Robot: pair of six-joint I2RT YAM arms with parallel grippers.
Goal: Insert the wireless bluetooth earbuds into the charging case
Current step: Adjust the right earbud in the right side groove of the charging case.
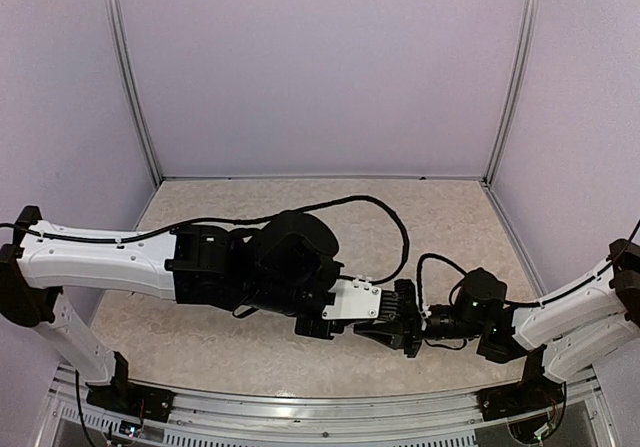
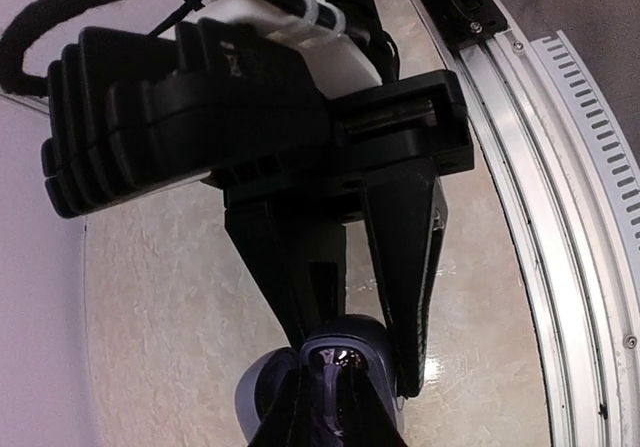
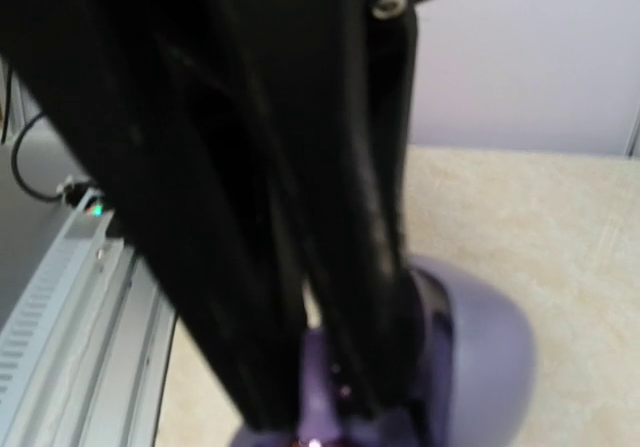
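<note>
The purple-grey charging case (image 2: 370, 335) is held open well above the table, its lid (image 2: 250, 392) tipped to the left. My right gripper (image 2: 355, 365) reaches in from the side, one finger on each side of the case body, shut on it. In the right wrist view the right gripper (image 3: 325, 407) pinches the case (image 3: 490, 357). My left gripper (image 2: 326, 376) reaches into the case's well, fingers slightly apart. A glossy dark shape (image 2: 348, 359) lies there; I cannot tell whether it is one of the earbuds. From above, the left gripper (image 1: 359, 309) and the right gripper (image 1: 402, 339) hide the case.
The aluminium rail (image 2: 560, 217) of the near table edge runs lower than the case. A black cable (image 1: 390, 217) loops over the beige tabletop (image 1: 450, 217) behind the grippers. Pale walls enclose the back and both sides.
</note>
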